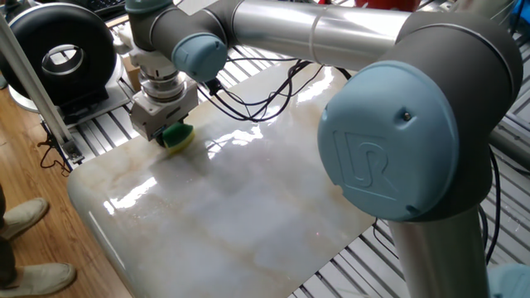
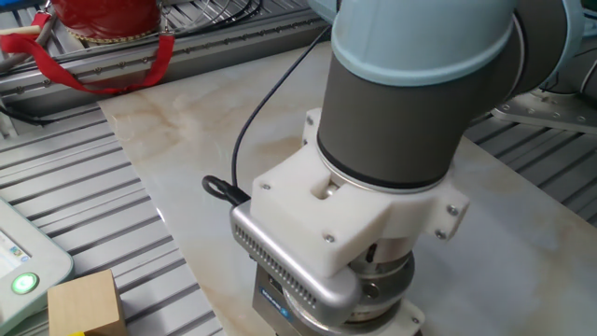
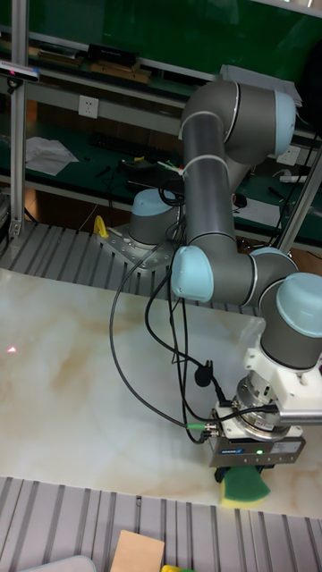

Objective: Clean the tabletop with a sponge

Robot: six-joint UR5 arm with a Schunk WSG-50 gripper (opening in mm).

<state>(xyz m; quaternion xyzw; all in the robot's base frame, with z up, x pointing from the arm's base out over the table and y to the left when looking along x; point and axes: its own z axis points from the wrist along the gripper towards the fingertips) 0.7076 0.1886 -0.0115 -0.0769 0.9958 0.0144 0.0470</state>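
Note:
The sponge (image 1: pixel 177 137), green scouring layer over yellow foam, is pressed flat on the white marble tabletop (image 1: pixel 240 207) near its far left corner. My gripper (image 1: pixel 171 134) points straight down and is shut on the sponge. In the tall fixed view the sponge (image 3: pixel 245 487) sticks out below the gripper (image 3: pixel 243 478) close to the tabletop's (image 3: pixel 72 393) near edge. In the other fixed view the wrist (image 2: pixel 373 224) fills the picture and hides the sponge and the fingers.
Ribbed grey metal slats (image 1: pixel 99 132) border the slab. A black round device (image 1: pixel 60 51) stands at the far left, a red basket (image 2: pixel 103 19) at the back, a wooden block (image 2: pixel 86 303) beside a green-lit button (image 2: pixel 23 282). Black cables (image 1: pixel 257 95) trail over the slab.

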